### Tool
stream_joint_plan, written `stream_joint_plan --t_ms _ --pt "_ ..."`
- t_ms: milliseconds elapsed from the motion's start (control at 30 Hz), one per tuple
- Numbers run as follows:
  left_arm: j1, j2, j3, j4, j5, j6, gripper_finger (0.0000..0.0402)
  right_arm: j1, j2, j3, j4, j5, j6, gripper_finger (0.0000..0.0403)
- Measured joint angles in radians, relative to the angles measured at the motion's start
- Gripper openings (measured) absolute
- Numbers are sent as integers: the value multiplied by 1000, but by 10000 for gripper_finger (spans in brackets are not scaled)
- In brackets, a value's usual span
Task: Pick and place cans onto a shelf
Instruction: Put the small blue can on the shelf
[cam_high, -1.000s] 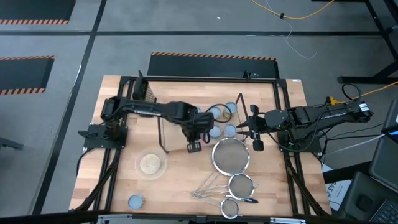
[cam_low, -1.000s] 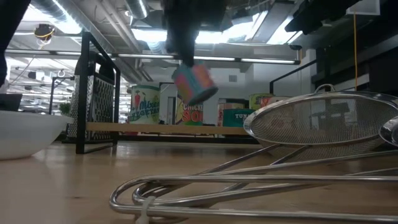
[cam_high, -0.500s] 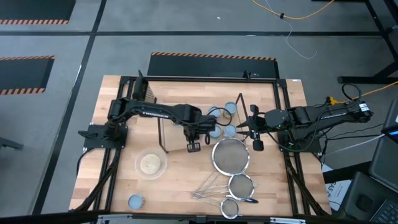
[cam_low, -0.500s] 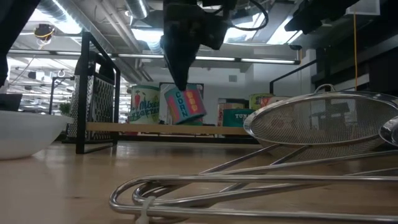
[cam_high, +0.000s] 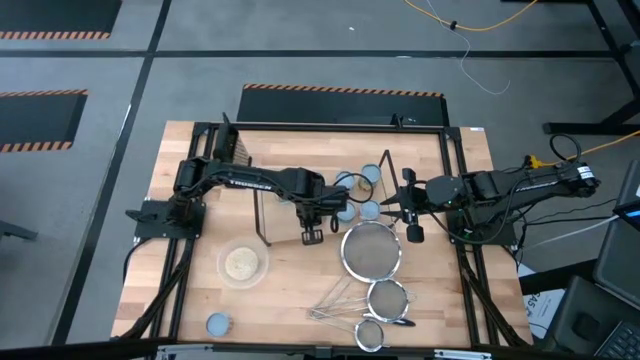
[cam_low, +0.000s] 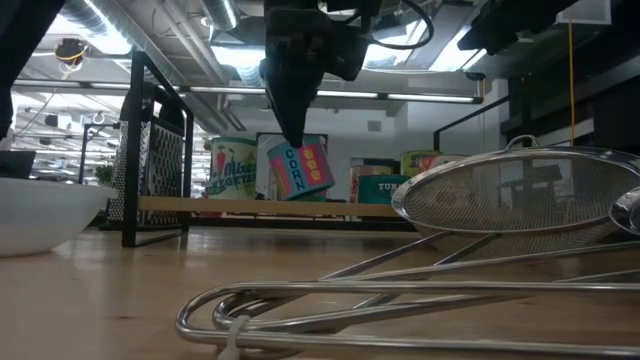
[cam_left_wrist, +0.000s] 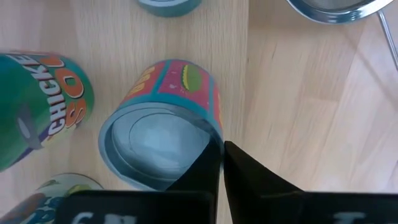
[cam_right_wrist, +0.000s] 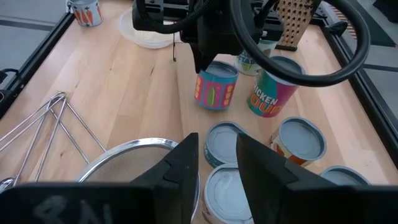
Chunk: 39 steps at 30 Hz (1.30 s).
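Note:
A can (cam_left_wrist: 165, 124) with a colourful label hangs tilted from my left gripper (cam_left_wrist: 219, 149), which is shut on it over the shelf (cam_high: 285, 220), a light-wood board with black wire frames at its ends. The low view shows the can (cam_low: 300, 170) with its lower edge down at the board (cam_low: 200, 205). Several other cans (cam_high: 370, 210) stand on the board's right half, one labelled chicken soup (cam_right_wrist: 273, 90). One more can (cam_high: 218, 323) stands on the table near the front left. My right gripper (cam_right_wrist: 214, 146) hangs open above the right-hand cans, holding nothing. My left gripper pinches the can's top rim (cam_left_wrist: 210, 138) between its two fingers, one over the lid and one outside the wall. The fingers come from above, pointing down. The can hangs tilted below them, its lower edge (cam_low: 290, 196) at the shelf board.
Three wire strainers (cam_high: 372, 250) lie near the front right with long handles (cam_low: 400, 290). A clear bowl of grains (cam_high: 243, 264) sits at the front left. A dark box grater (cam_high: 232, 148) stands at the shelf's far left end.
My left gripper has gone down with the can toward the shelf board, then stayed still. The can, lifted well clear a second ago, now has its lower edge at the board and is less tipped.

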Motion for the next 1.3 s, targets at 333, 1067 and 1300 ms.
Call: stream_joint_plan --t_ms 333,1067,1300 --pt "0 0 0 24 -2 0 11 0 0 0 -1 0 0 113" --pt "0 0 0 65 -25 0 12 0 0 0 -1 0 -1 113" --pt "0 0 0 64 -35 0 12 0 0 0 -1 0 -1 113"
